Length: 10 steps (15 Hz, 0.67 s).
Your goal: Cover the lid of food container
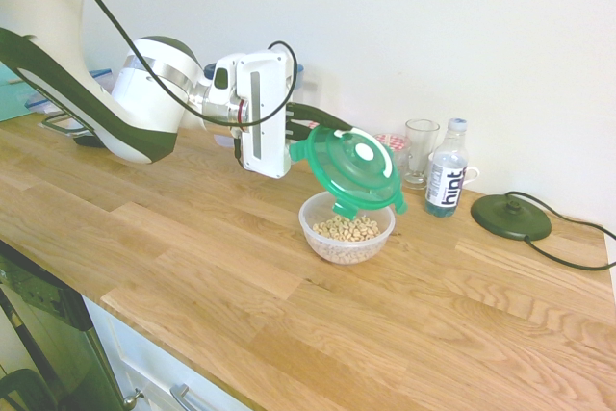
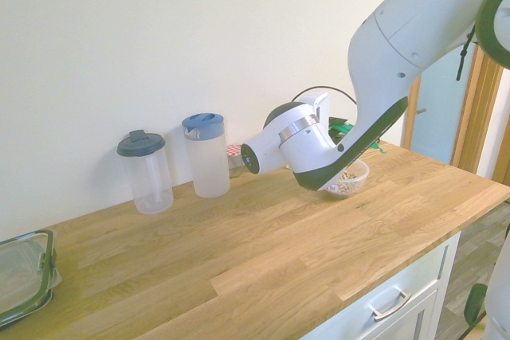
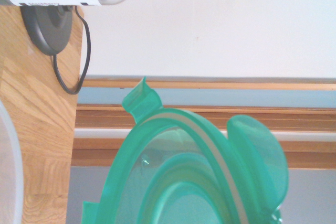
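Currently, gripper (image 1: 325,130) pinches green lid (image 1: 352,166), tilted, over bowl's (image 1: 345,249) 12-to-2 o'clock side in first exterior view. Step: positioning lid. Next move: level, centre toward 7 o'clock, lower.

cereal (image 1: 348,229) in bowl (image 1: 332,248) | bowl on ctr (image 1: 221,295) | btl (image 1: 446,175) behind bowl

Your white Franka arm (image 2: 390,45) wears dark green-black trim along its curved shell, silvery bands at the wrist, a red ring beside its boxy white hand (image 1: 265,115), and a thin black cable (image 1: 144,64).
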Available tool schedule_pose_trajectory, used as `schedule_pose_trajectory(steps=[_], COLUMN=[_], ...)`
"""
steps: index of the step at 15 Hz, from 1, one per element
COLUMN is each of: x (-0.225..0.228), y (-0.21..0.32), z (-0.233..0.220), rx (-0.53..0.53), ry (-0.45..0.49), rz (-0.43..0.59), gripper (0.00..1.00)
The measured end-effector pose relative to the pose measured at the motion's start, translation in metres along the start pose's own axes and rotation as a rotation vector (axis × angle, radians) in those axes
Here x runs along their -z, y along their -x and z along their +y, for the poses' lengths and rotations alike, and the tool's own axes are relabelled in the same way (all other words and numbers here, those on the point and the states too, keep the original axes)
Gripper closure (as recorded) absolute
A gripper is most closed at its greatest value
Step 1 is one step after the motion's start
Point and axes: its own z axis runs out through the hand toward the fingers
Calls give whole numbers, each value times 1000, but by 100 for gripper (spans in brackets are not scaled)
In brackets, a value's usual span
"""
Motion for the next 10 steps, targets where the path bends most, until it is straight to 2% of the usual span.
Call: schedule_pose_trajectory(steps=[5,10], x=[7,6], y=[17,13], z=[-21,-36], rx=[23,25], ry=[12,58], rz=[11,16], gripper=[100,100])
